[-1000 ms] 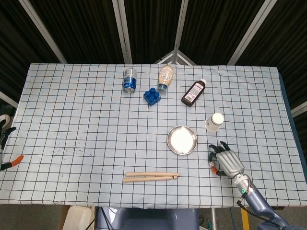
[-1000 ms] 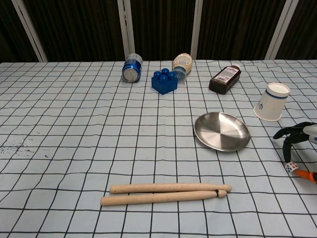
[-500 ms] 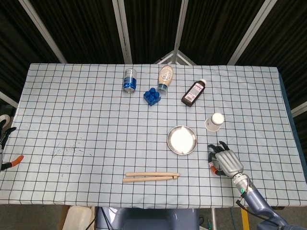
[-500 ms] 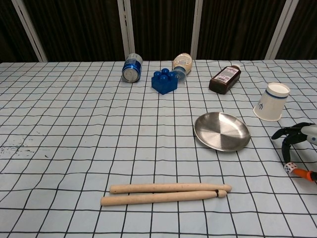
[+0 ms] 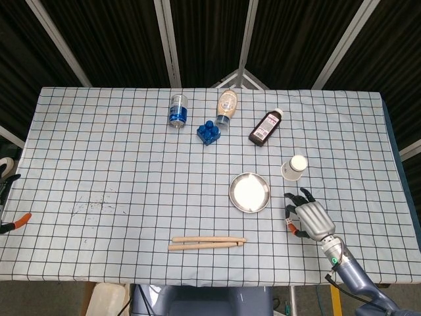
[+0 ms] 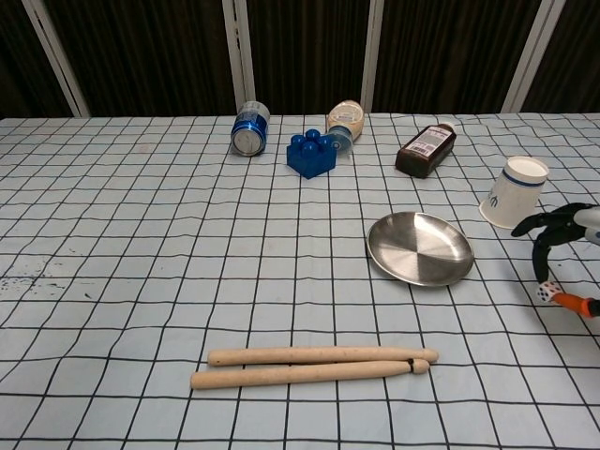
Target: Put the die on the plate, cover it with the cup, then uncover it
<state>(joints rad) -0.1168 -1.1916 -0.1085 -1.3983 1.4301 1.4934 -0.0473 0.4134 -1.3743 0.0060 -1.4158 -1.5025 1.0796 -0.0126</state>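
White die [image 6: 545, 292] pinched in right hand [image 5: 308, 218] fingers [image 6: 541, 262], beside plate [image 6: 419, 248]

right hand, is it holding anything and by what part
The right hand pinches the die between its fingertips, gripping its sides, just right of the plate. The left hand is open at the far left.

— Colours near the right hand [image 6: 565, 233]?
— Its fingers are black, and the die [image 6: 545, 292] pinched between them is white with dark dots. Beyond its fingertips stands a white cup [image 6: 515, 192] with a blue band. The plate [image 6: 419, 248] to the left is plain silver.
— And the cloth?
— The tablecloth [image 6: 141, 244] is pale blue-white with a black grid.
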